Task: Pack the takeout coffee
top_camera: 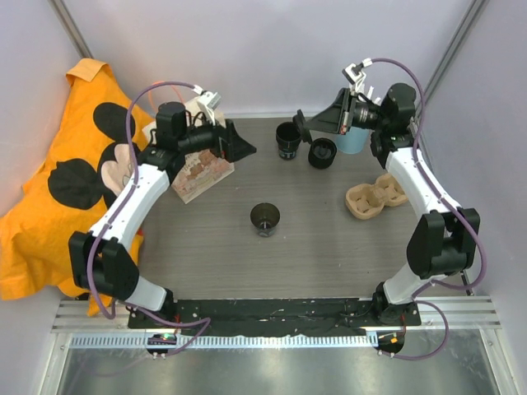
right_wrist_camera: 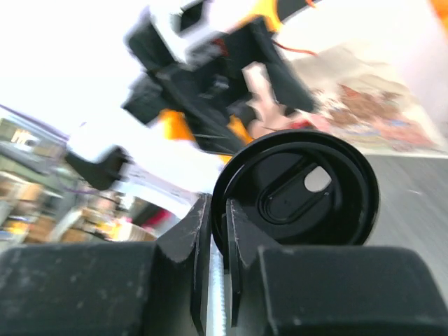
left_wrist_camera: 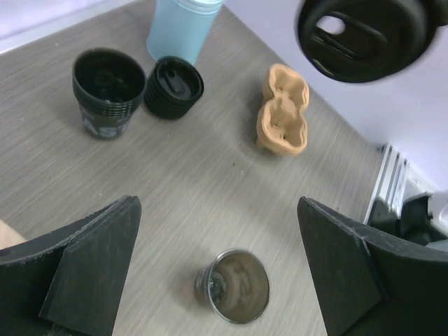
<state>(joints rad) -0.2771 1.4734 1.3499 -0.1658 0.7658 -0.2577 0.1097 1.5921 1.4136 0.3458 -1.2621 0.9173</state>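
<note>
- Tabletop seen from above: the takeout coffee [top_camera: 265, 219] stands upright and uncovered near the middle of the table [top_camera: 329, 247], between my two arms. My right gripper [top_camera: 306, 123] hangs toward the far edge, above a stack of cups [top_camera: 288, 140] and a stack of lids [top_camera: 322, 153]. My left gripper [top_camera: 239, 148] hovers just beside the paper bag [top_camera: 202, 169], which lies flat. The coffee sits on the near side of both grippers, somewhat closer to the left one.
- Left wrist view: my left fingers [left_wrist_camera: 91, 266] are spread wide with nothing between them. The coffee [left_wrist_camera: 232, 285] is below and between them, mouth up, long axis vertical. The lid [left_wrist_camera: 364, 35] floats high at upper right. The pulp tray [left_wrist_camera: 283, 108] lies well apart.
- Right wrist view: my right gripper [right_wrist_camera: 217, 217] pinches the rim of a black lid [right_wrist_camera: 297, 189], held on edge. The coffee is out of frame. I judge the lid must travel toward me and tip flat over that open mouth.
</note>
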